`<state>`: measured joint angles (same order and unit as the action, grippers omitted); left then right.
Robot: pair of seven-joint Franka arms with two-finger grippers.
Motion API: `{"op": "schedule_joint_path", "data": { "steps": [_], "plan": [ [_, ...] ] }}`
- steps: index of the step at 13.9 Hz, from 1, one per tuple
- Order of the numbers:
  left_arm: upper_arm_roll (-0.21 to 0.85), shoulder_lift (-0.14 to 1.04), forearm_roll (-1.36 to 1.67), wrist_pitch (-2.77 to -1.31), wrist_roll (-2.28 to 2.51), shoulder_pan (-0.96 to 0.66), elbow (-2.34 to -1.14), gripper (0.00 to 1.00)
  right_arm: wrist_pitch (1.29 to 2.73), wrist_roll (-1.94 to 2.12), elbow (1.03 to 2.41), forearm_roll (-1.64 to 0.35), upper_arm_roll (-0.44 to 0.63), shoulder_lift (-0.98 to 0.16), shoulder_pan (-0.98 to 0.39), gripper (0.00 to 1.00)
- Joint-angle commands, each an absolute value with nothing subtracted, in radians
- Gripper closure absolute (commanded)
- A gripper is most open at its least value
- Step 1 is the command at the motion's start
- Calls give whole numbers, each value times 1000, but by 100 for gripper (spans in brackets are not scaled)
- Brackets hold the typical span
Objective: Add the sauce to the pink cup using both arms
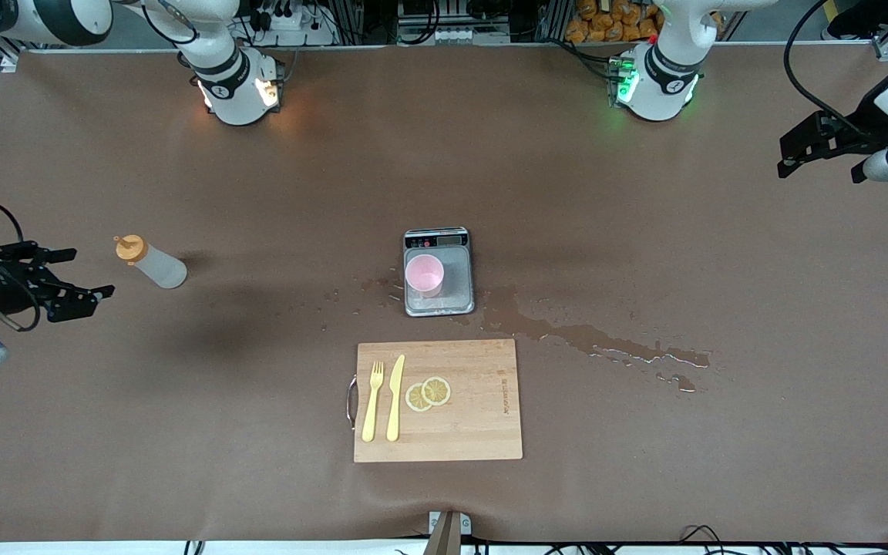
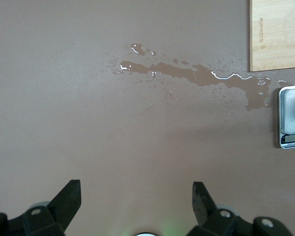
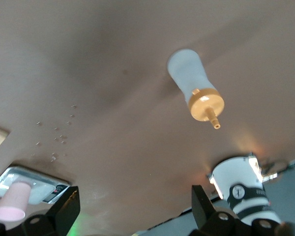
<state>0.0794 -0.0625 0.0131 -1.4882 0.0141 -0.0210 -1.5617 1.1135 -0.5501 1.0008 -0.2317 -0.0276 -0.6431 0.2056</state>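
Observation:
The sauce bottle (image 1: 153, 263), whitish with an orange nozzle cap, stands on the brown table toward the right arm's end; it also shows in the right wrist view (image 3: 189, 78). The pink cup (image 1: 423, 274) stands on the grey scale (image 1: 438, 297) at mid-table, and shows in the right wrist view (image 3: 14, 201). My right gripper (image 1: 91, 272) is open and empty, beside the bottle and a short way from it. My left gripper (image 1: 819, 171) is open and empty, up over the left arm's end of the table.
A wooden cutting board (image 1: 438, 432) with a yellow fork (image 1: 371, 401), a knife (image 1: 395, 397) and lemon slices (image 1: 428, 393) lies nearer the camera than the scale. A spill of liquid (image 1: 590, 339) runs from the scale toward the left arm's end.

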Motion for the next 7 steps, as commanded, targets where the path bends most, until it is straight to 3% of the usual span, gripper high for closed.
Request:
{"op": "schedule_joint_path", "data": {
  "steps": [1, 5, 7],
  "plan": [
    [81, -61, 3, -1476, 0, 2, -1560, 0, 1146, -427, 1078, -213, -28, -549, 210, 0],
    [86, -58, 6, -1476, 0, 0, -1559, 0, 1427, -420, 1493, -196, -28, -248, 141, 0],
    [90, -58, 3, -1477, 0, -3, -1554, 0, 1459, -420, 1551, -148, -28, -180, 88, 0]
  ]
}}
